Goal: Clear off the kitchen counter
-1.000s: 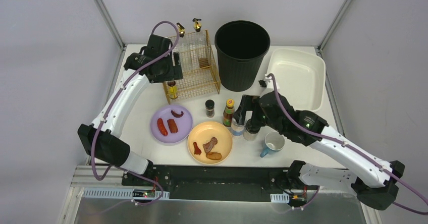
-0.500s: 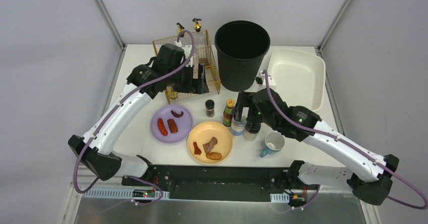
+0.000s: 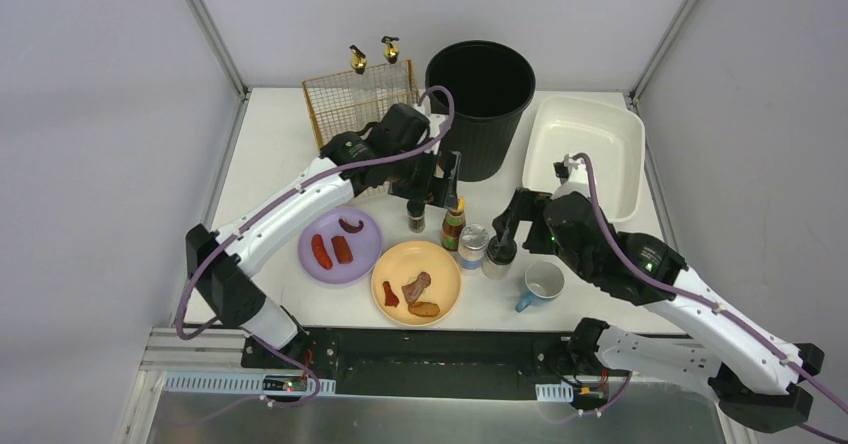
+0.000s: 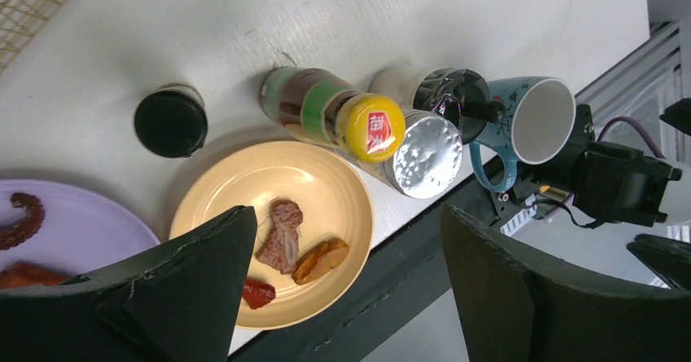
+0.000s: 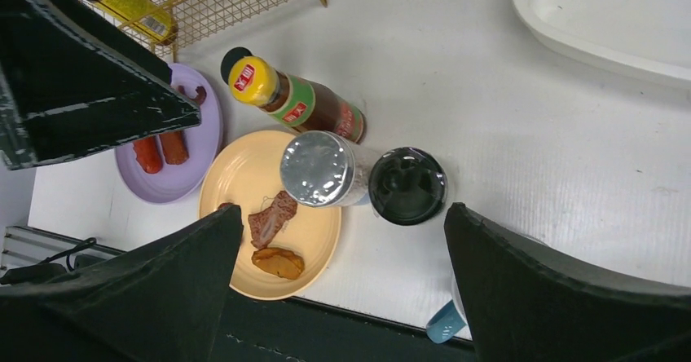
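Currently two plates [image 3: 362, 256] [image 3: 432, 264], one mug [image 3: 543, 284] on kitchen counter [image 3: 275, 154], left claw [image 4: 346, 215] wide, right claw [image 5: 344, 214] wide, both empty.

- Left arm [image 3: 290, 202]: glossy white link shells between black joint housings.
- Right arm [image 3: 700, 309]: the same white shells, with black joints and a black wrist block.
- A purple cable [image 3: 437, 89] loops along each arm.
- Left fingers [image 4: 191, 293] and right fingers [image 5: 521, 289]: broad matte-black wedges with scuffed, pale-flecked edges.
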